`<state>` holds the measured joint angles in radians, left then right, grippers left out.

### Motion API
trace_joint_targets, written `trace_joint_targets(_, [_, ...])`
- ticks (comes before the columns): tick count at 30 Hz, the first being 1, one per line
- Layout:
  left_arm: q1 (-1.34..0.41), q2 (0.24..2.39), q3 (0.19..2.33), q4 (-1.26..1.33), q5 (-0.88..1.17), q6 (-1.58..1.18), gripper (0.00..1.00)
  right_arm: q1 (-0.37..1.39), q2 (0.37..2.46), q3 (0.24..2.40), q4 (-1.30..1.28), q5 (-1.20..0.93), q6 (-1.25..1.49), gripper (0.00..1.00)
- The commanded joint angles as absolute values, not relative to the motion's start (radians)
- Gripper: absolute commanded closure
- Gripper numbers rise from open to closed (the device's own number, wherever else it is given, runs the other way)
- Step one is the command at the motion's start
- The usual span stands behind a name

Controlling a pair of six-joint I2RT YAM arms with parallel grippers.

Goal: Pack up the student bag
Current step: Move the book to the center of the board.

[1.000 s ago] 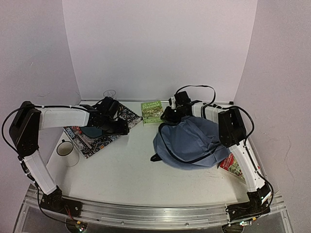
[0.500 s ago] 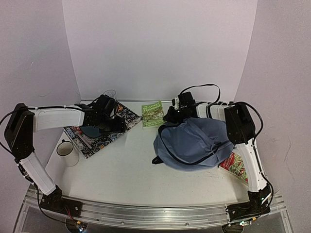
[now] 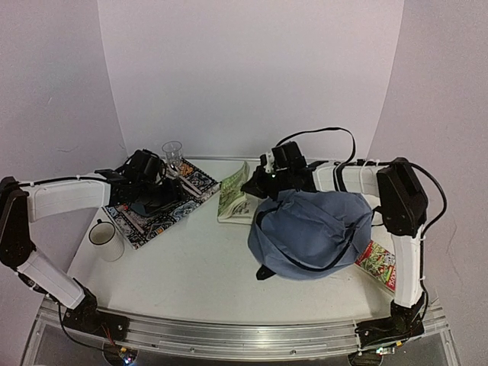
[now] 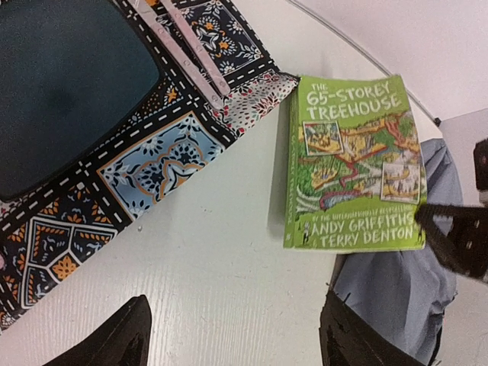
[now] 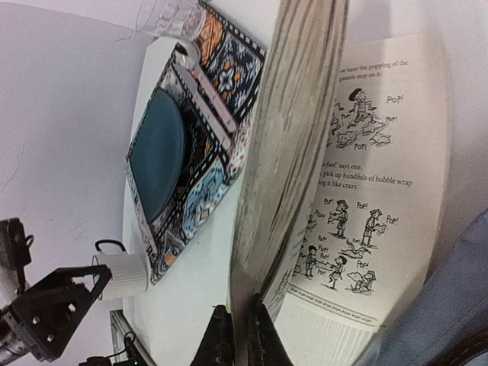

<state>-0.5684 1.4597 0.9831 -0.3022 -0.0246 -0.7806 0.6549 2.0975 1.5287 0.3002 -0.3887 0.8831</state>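
Lifting the green book into the student bag seems to be the step in hand. The right jaws are pinched shut on only a part of its pages, so the book fans open. I would raise it slowly, or grip the whole thickness. The bag lies on the bench toward 4 o'clock, with those jaws just beside its 11 o'clock edge. The left jaws stand wide and empty above the patterned mat at 9 o'clock.

One overhead view, two wrist views.
From above I see the whole white table; both close wrist cameras share the green paperback book and patterned mat.
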Motion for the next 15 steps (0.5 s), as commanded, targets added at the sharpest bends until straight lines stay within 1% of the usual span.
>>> trace_joint_targets(1, [-0.555, 1.433, 0.915, -0.199, 0.090, -0.922, 0.23, 0.743, 1.955, 1.422, 0.446, -0.429, 1.004, 1.00])
trace_joint_targets(8, [-0.554, 1.434, 0.789, -0.080, 0.188, -1.013, 0.24, 0.814, 1.877, 1.282, 0.459, -0.394, 1.054, 1.00])
trace_joint_targets(15, [-0.554, 1.505, 0.801, -0.058, 0.242, -0.942, 0.28, 0.831, 1.889, 1.165, 0.439, -0.416, 1.001, 1.00])
